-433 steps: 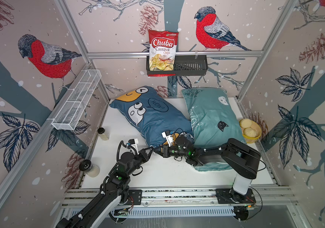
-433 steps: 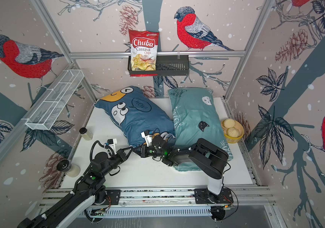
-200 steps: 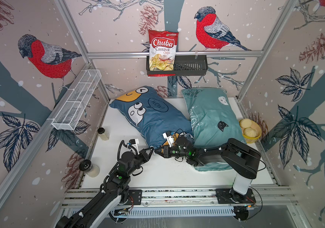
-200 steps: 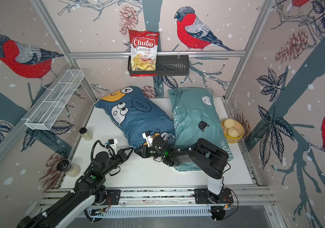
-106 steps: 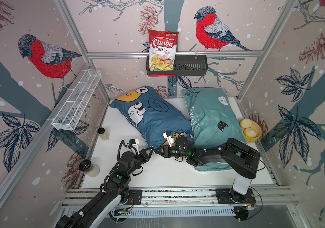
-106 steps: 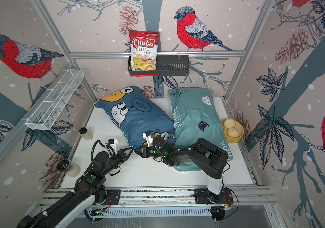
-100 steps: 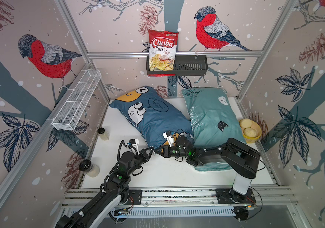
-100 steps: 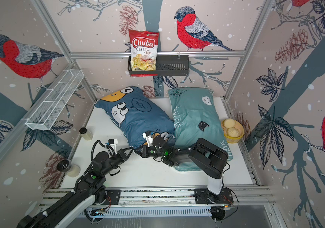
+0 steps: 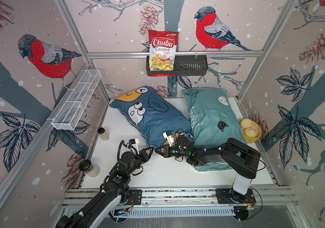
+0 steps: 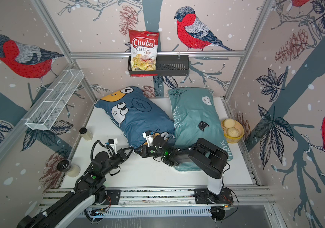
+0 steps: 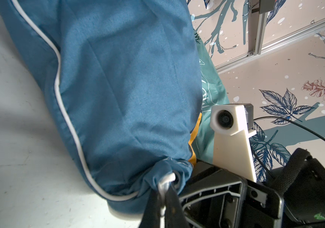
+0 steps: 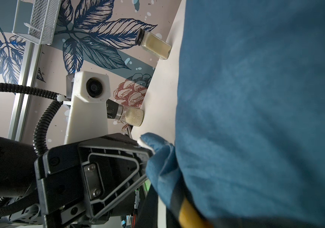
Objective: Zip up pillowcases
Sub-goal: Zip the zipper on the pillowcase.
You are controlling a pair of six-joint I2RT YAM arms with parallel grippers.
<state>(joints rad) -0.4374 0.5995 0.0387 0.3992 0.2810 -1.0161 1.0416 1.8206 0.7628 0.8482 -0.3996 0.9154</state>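
The dark blue pillowcase (image 9: 149, 118) with cartoon faces lies slantwise at mid table, and the teal pillowcase (image 9: 213, 118) lies to its right, in both top views. My left gripper (image 9: 152, 148) is shut on the blue pillow's near corner, where the white piping (image 11: 169, 178) bunches between its fingers. My right gripper (image 9: 157, 150) comes from the right and meets that same near end. Its fingers (image 12: 153, 199) stand almost together with a fold of blue fabric (image 12: 161, 169) pinched at their tips. The zip itself is hidden.
Two glass jars (image 9: 103, 133) (image 9: 89, 167) stand along the table's left edge. A yellow bowl of buns (image 9: 250, 131) sits at the right edge. A white wire basket (image 9: 76, 102) hangs on the left wall, and a black shelf (image 9: 189, 65) with a chips bag (image 9: 162, 49) is on the back wall.
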